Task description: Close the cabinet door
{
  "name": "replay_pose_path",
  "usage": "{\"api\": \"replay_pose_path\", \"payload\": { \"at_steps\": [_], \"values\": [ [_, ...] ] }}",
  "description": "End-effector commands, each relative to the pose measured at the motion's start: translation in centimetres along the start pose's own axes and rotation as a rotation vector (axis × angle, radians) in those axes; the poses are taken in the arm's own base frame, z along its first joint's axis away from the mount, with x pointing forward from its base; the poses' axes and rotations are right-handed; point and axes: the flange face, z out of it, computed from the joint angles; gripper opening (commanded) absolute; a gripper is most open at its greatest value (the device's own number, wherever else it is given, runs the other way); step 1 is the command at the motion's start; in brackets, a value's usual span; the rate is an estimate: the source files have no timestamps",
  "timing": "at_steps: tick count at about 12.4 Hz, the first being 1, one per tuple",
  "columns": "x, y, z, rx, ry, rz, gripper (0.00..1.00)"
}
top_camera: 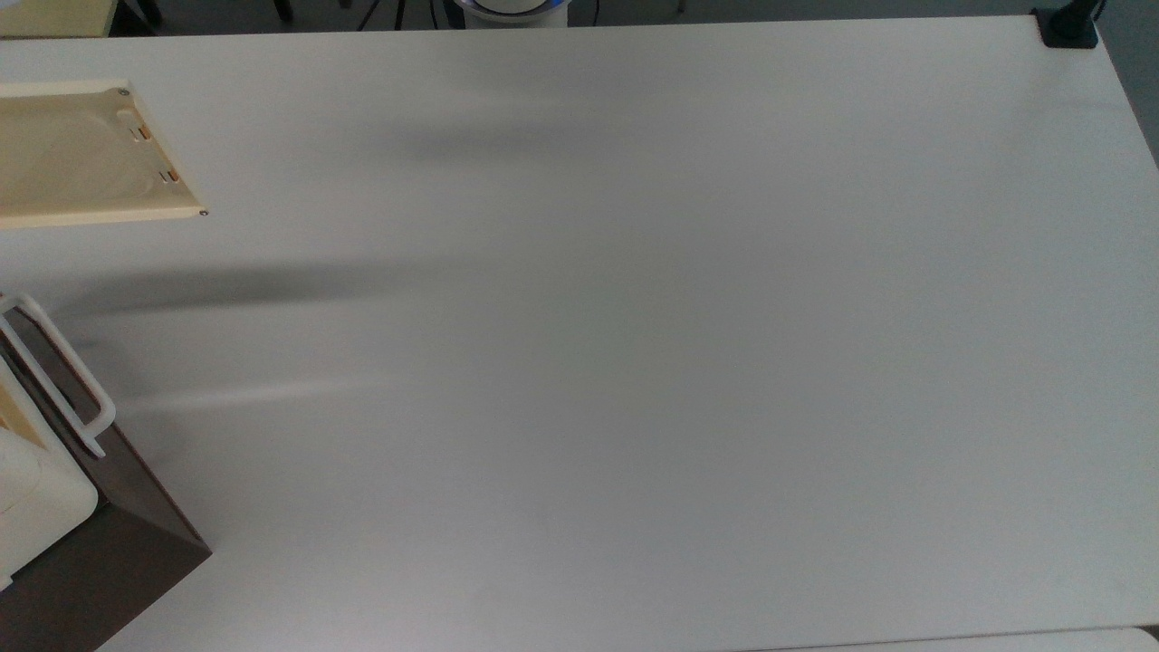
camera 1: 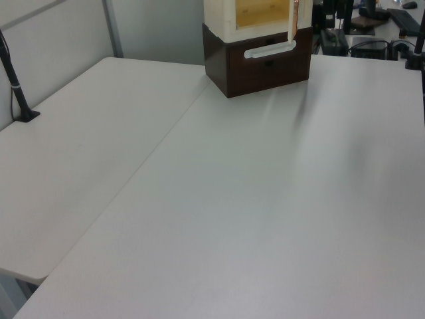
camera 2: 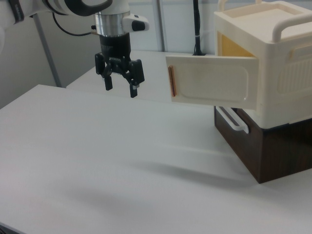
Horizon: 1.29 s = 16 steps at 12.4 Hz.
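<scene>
Right view: arm vertical, hand (camera 2: pixel 120 85) pointing down above the bench (camera 2: pixel 97 161), fingers spread, holding nothing. Cabinet door (camera 2: pixel 212 80), smooth cream plastic with rounded recess, stands swung open, well apart from hand.

Cabinet door (top_camera: pixel 86 154) cut by top view's left edge.
</scene>
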Motion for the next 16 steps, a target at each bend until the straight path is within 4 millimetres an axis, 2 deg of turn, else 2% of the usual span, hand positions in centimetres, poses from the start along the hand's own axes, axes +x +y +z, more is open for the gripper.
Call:
{"api": "replay_pose_path", "payload": {
  "at_steps": [1,4,6,7,9,13,15,16],
  "values": [
    [-0.4,0.9,-0.3,-0.041,0.017,0.024,1.0],
    [-0.8,1.8,-0.5,-0.055,0.015,0.051,1.0],
    [-0.8,4.1,-0.4,-0.064,0.023,0.092,1.0],
    [-1.1,5.9,-0.5,-0.065,0.033,0.122,1.0],
    [-1.7,7.7,-0.8,-0.063,0.039,0.148,1.0],
    [-1.5,7.4,-0.5,-0.089,0.03,0.146,1.0],
    [-1.1,8.8,-0.4,-0.14,0.047,0.153,1.0],
    [-0.8,9.7,-1.4,-0.148,0.117,0.168,1.0]
  ]
}}
